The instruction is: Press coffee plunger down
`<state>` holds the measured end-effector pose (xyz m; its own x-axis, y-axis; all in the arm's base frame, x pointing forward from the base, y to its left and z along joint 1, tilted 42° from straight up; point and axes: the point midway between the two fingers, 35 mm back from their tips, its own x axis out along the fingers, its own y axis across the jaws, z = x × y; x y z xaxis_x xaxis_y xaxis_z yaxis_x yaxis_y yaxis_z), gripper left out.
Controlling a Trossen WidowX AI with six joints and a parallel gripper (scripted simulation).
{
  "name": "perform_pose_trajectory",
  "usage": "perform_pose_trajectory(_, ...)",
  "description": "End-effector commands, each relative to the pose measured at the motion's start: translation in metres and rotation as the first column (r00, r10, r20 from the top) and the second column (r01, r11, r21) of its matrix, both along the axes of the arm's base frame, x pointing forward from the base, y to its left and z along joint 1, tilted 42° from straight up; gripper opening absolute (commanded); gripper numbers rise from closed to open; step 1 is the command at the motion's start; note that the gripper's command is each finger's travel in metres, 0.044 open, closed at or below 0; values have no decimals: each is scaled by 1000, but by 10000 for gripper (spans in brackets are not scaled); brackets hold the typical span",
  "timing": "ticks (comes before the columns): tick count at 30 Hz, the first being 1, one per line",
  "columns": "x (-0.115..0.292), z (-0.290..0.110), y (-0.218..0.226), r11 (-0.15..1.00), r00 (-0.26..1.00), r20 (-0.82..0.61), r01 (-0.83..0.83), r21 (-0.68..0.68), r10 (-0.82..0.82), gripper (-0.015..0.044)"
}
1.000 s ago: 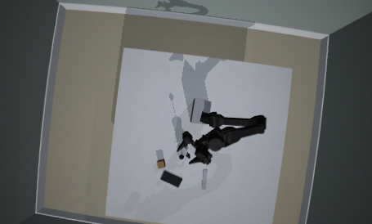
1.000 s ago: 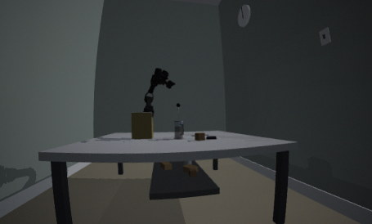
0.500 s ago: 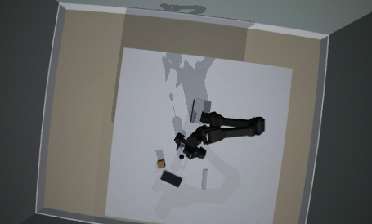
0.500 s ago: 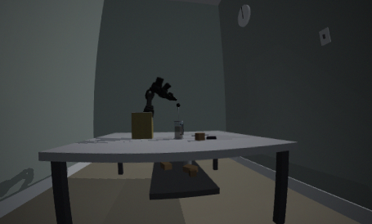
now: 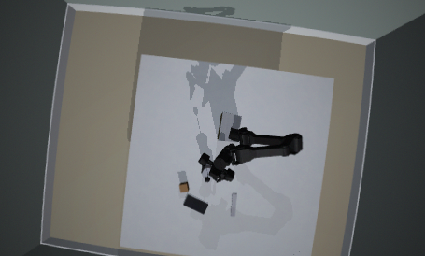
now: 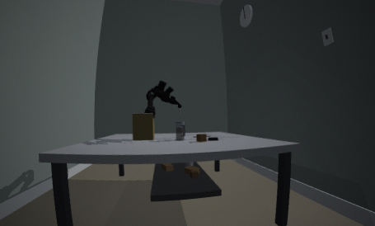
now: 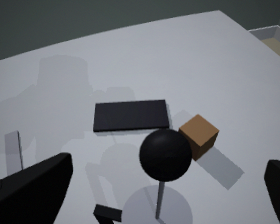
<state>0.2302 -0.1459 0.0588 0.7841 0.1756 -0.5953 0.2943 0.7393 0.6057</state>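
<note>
White table and the things standing on it

The pale table [image 5: 284, 210] carries a tan box [image 6: 142, 126] near its middle, with the arm's base beside it. Near the middle of the table in the top view stands the coffee press [image 7: 157, 219], upright, its plunger knob [image 7: 165, 155] raised on a thin rod. Just beside the press lies a small brown cube [image 7: 199, 135], and close past that a flat black slab [image 7: 131, 115], both flat on the top and apart from each other. A slim grey bar [image 5: 233, 204] lies to the right of the slab in the top view, well clear of the table's rim.
</note>
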Motion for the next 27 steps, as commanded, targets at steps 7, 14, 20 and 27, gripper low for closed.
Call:
perform_pose_trajectory(7,12,-13,5,1000,1000,-6,1,7,-1,440)
perform_pose_trajectory(14,21,-19,8,1000,1000,-3,2,8,-2,440)
perform_pose_trajectory(20,23,-20,9,1000,1000,-2,2,8,-2,361)
perform_pose_trajectory(27,23,-20,9,1000,1000,-2,2,8,-2,177)
